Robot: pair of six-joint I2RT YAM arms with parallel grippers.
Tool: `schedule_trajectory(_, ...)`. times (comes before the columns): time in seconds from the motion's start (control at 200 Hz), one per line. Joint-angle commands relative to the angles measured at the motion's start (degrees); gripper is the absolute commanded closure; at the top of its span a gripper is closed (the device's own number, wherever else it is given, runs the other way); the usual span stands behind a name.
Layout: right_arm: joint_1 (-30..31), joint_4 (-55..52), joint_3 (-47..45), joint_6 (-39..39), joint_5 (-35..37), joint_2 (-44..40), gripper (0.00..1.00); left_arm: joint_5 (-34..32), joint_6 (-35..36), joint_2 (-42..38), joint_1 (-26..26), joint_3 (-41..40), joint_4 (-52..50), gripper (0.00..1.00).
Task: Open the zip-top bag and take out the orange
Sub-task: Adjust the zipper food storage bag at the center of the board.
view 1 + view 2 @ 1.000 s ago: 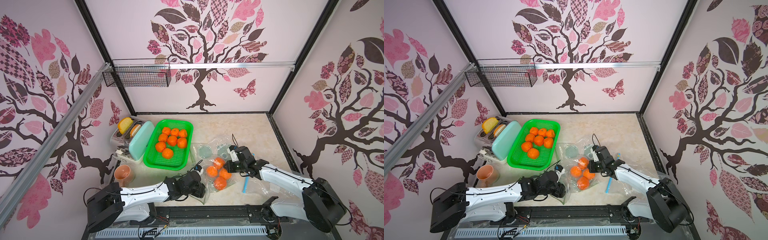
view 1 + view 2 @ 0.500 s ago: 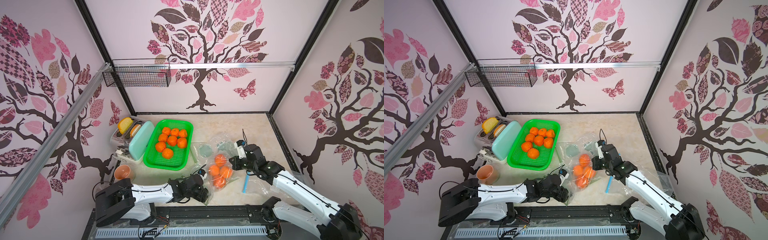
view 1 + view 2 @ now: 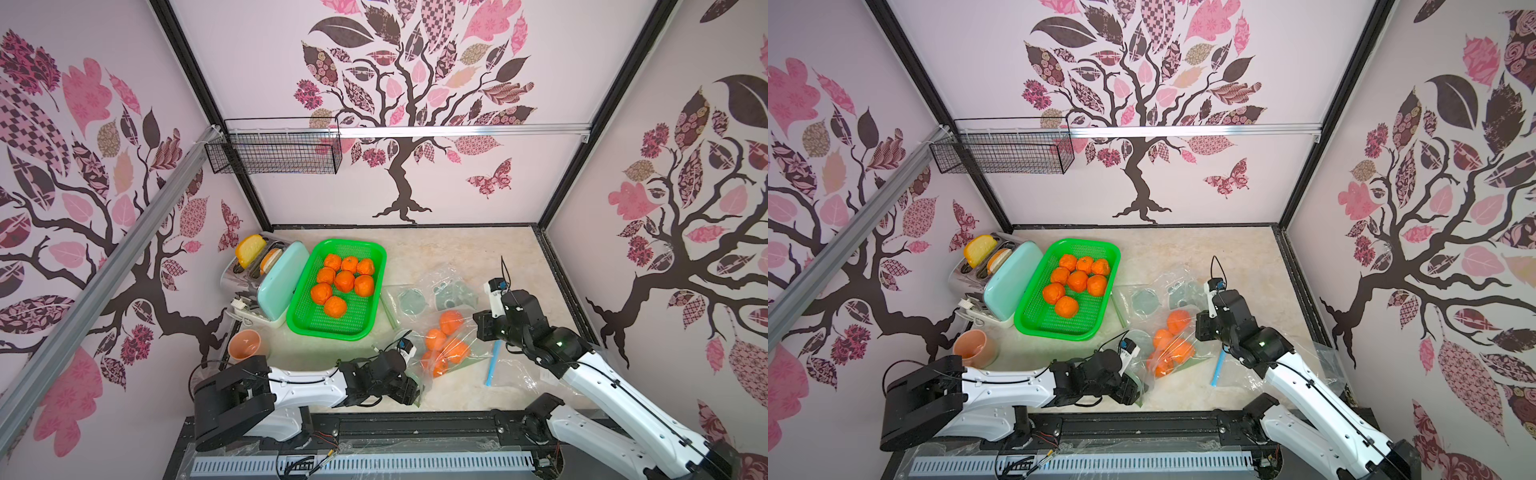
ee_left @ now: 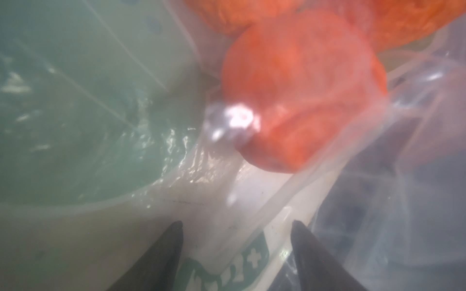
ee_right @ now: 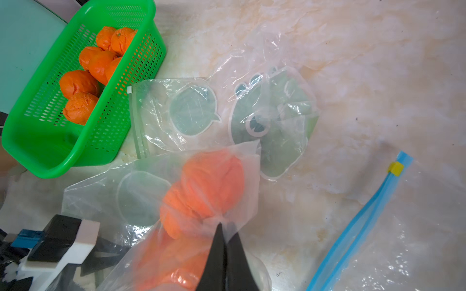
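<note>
Zip-top bag (image 3: 446, 345), clear with a green print, lies on the table (image 3: 457, 257) at about 4 o'clock from its middle in both top views. Four or so oranges (image 3: 451, 322) are bunched inside it.

The right pincer (image 5: 223, 226) is at the bag's 3 o'clock edge. Its two dark tips are pressed fully together with a fold of the bag's film nipped between them. The film runs taut from that nip over the nearest orange (image 5: 211, 184).

The left pincer (image 4: 238, 226) is at the bag's 7 o'clock corner, low over the table. Its fingers (image 4: 164, 252) stand well apart. The bag's printed film lies across the gap between them and they clamp nothing. Whether either finger brushes the plastic cannot be told through the blur. One orange (image 4: 302, 100) sits close ahead of that gap, behind the film.

A green basket (image 3: 328, 332) with eight oranges stands at 10 o'clock from the bag. One flat empty bag lies at 12 o'clock, partly under it. Another clear bag with a blue zip strip (image 3: 492, 361) lies at 4 o'clock, just beside the right arm. A toaster (image 3: 274, 286) and a peach cup (image 3: 245, 345) stand at the table's 9 o'clock edge.
</note>
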Motion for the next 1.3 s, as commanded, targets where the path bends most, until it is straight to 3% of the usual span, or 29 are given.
schedule_trajectory(0.0, -0.2, -0.8, 3.5, -0.7, 2.8, -2.0, 1.0, 0.0, -0.6, -0.8, -0.3, -3.3, 0.3, 0.28)
schedule_trajectory(0.19, -0.2, -0.3, 2.2, -0.4, 1.7, -3.2, 1.0, -0.5, -0.5, -2.6, -0.3, -6.2, 6.7, 0.26)
schedule_trajectory(0.47, -0.2, -1.3, 1.9, -0.4, -1.3, -4.1, 1.0, -4.1, -0.4, -1.0, -0.3, -6.2, 7.2, 0.26)
schedule_trajectory(0.785, -0.2, -4.2, 0.1, -0.1, -0.7, -4.1, 1.0, -8.0, -0.6, -0.2, -0.3, -4.9, 4.6, 0.16)
schedule_trajectory(0.85, -0.2, -4.2, -0.8, 0.6, 1.4, -3.4, 0.62, -8.0, 0.2, -0.4, -0.3, -4.1, 4.3, 0.16)
schedule_trajectory(0.89, -0.2, -4.6, -0.7, 0.8, 3.1, -2.9, 0.46, -7.7, 0.6, -0.3, -0.3, -3.9, 4.3, 0.16)
schedule_trajectory(0.93, -0.2, -5.3, -0.2, 1.0, 5.3, -2.4, 0.37, -7.4, 0.9, -0.1, -0.3, -3.7, 4.3, 0.16)
schedule_trajectory(0.98, -0.1, -6.1, 1.1, 0.8, 8.4, -2.0, 0.33, -7.2, 1.1, 0.0, -0.3, -3.6, 4.2, 0.16)
schedule_trajectory(1.055, -0.2, -6.3, 2.6, 0.3, 10.4, -1.8, 0.33, -7.1, 1.1, 0.0, -0.3, -3.7, 4.0, 0.16)
schedule_trajectory(1.105, -0.2, -6.0, 3.1, 0.2, 9.7, -1.3, 0.38, -7.3, 1.1, -0.1, -0.3, -3.6, 4.0, 0.16)
schedule_trajectory(1.29, 0.3, -0.3, 1.2, 4.2, -4.1, 3.1, 0.74, -7.4, 1.6, -1.6, -0.3, -3.0, 3.2, 0.16)
